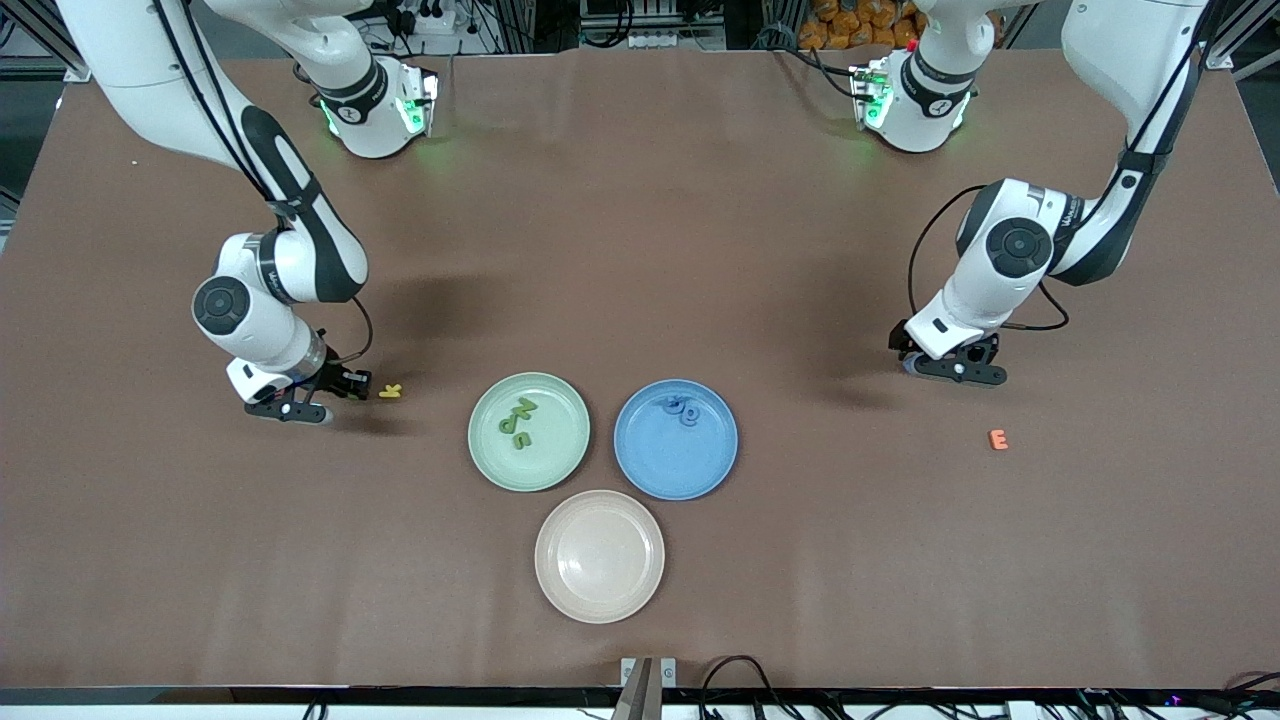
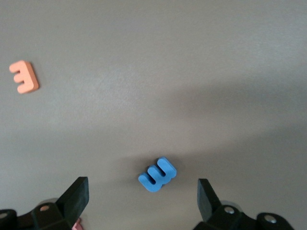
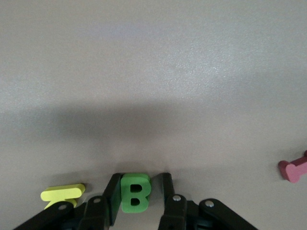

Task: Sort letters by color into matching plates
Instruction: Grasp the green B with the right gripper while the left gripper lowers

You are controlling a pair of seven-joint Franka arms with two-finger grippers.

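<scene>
My right gripper (image 1: 292,407) is low at the table near the right arm's end. Its jaws stand close around a green letter B (image 3: 134,192). One finger touches the B and a small gap shows at the other. My left gripper (image 1: 952,368) is open above the table, with a blue letter E (image 2: 157,175) lying below its fingers (image 2: 77,191). The mint green plate (image 1: 555,458) holds green letters (image 1: 520,420). The blue plate (image 1: 668,465) beside it holds blue rounded letters (image 1: 683,409).
A beige plate (image 1: 599,556) lies nearer the camera than the other two. A yellow letter (image 1: 390,391) lies beside the right gripper and shows in the right wrist view (image 3: 62,193), as does a dark pink piece (image 3: 293,170). An orange E (image 1: 998,439) lies near the left gripper.
</scene>
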